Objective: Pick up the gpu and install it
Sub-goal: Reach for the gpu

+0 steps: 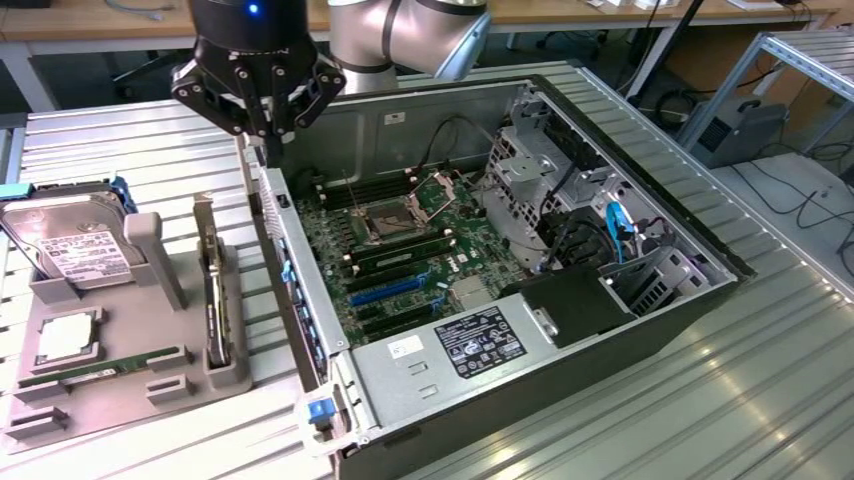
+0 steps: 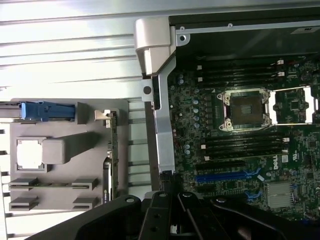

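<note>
The gpu (image 1: 210, 285) stands on its edge in a slot of the grey holder (image 1: 147, 395), at the exterior view's left, beside the open computer case (image 1: 534, 370). In the wrist view the gpu (image 2: 113, 150) is a thin edge along the holder (image 2: 60, 170). My gripper (image 1: 272, 152) hangs above the case's rear wall, between the holder and the motherboard (image 1: 400, 250). It is shut and holds nothing. In the wrist view my gripper (image 2: 169, 200) is over that wall, a short way from the gpu.
A silver hard drive (image 1: 74, 250), a CPU (image 1: 64, 338) and a green RAM stick (image 1: 100, 366) also sit in the holder. Blue expansion slots (image 2: 225, 176) lie on the motherboard below the CPU socket (image 2: 245, 110). Cables and drive cages (image 1: 614, 240) fill the case's far side.
</note>
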`<state>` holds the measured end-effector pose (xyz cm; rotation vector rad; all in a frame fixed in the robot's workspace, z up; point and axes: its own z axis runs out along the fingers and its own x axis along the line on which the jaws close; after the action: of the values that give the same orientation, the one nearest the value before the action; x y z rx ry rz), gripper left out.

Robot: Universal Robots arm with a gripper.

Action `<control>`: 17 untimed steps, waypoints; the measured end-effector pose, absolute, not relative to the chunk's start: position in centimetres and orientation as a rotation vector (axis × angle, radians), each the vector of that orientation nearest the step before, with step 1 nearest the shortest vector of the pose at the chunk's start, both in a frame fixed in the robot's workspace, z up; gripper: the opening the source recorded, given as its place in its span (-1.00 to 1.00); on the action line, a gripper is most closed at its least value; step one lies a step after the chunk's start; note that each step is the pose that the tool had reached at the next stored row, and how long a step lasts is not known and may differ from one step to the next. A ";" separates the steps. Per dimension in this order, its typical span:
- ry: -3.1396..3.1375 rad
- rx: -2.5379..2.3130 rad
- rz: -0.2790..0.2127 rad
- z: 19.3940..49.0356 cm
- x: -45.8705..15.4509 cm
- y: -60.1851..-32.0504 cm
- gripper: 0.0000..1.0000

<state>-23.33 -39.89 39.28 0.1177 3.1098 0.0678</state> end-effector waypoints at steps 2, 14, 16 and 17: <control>3.110 0.118 0.068 39.3 -23.4 -39.9 -0.79; 3.110 0.118 0.068 39.3 -23.8 -39.9 -0.79; 3.110 0.118 0.068 39.3 -23.8 -39.9 -0.79; 3.110 0.118 0.068 39.3 -23.9 -39.9 -0.79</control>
<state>-23.86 -39.89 39.26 0.1178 3.1098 0.0678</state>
